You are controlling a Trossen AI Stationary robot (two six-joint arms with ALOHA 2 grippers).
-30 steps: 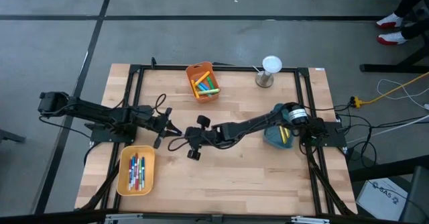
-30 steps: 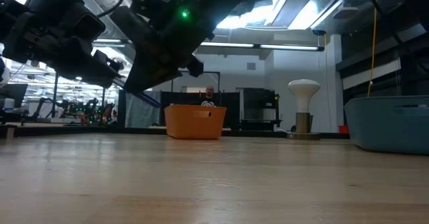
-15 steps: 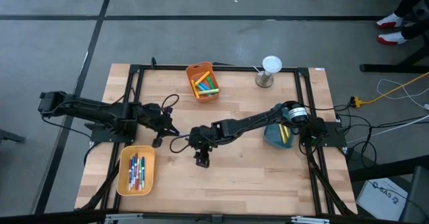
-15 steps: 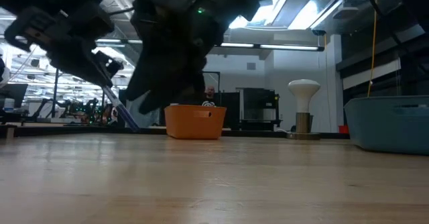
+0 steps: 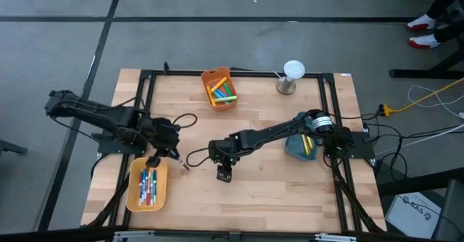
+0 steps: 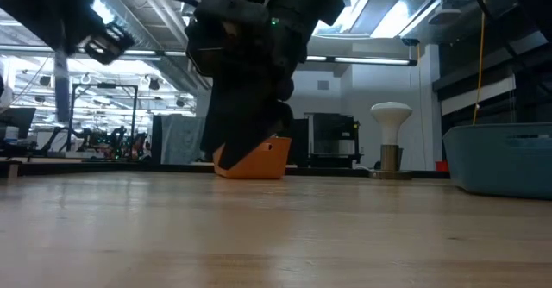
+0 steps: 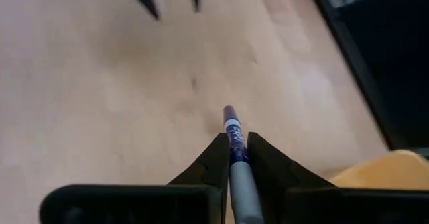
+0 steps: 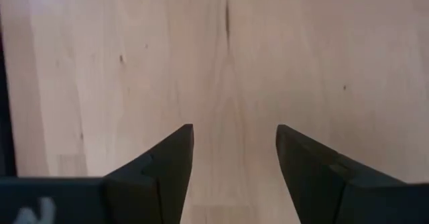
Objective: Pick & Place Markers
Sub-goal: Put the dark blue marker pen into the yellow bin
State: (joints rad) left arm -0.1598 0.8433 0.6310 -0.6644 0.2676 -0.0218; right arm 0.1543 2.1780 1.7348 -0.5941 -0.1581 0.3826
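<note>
Over the yellow tray's rim, left gripper clamped a blue marker, probably mid-carry to the markers already inside. Next move called for lowering over the tray, then letting go. Right gripper hovered half open, empty, mid-table.

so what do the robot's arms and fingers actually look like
Both arms are dark, nearly black, jointed links with loose black cables looping beside them. The left gripper has two matte black fingers tapering to narrow tips on a black crossbar. The right gripper has broader black fingers, and a white marking shows on its crossbar.
</note>
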